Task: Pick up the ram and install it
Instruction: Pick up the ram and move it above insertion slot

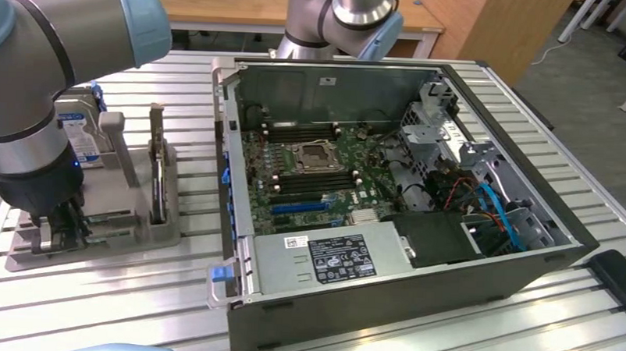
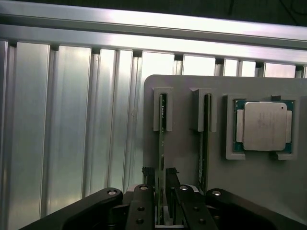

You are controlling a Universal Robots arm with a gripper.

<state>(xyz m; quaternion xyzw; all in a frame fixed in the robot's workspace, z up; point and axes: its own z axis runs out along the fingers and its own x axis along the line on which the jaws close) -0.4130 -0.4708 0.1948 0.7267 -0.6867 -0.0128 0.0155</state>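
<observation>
Risk first. The ram (image 2: 163,120) is sitting edge-on in the outer slot of the grey holder (image 2: 184,153). It is thin and tall, so an off-centre squeeze would likely be shoving it against the slot walls and flexing the board. A tilted pull would probably be binding it in the holder's end clips. The second ram (image 2: 206,139) is standing in the holder's next slot, just beside the first, and a jaw straying that way would be knocking it. The CPU (image 2: 265,125) is lying flat in its own pocket of the holder, beyond the second ram and apart from the jaws. A weak pinch on so narrow an edge could be letting the stick pivot or drop on the way to the computer case (image 1: 327,86). That case is standing open just beside the holder on the worktop (image 1: 100,308).

Jaws. The gripper (image 2: 161,177) is hanging low over the holder, on the side away from the case. The jaws are standing only slightly apart, one on each side of the ram. A sliver of gap is showing on one side, so I am judging them released: straddling the ram, not clamping it. Whether the other side is touching the board, I cannot tell.
</observation>
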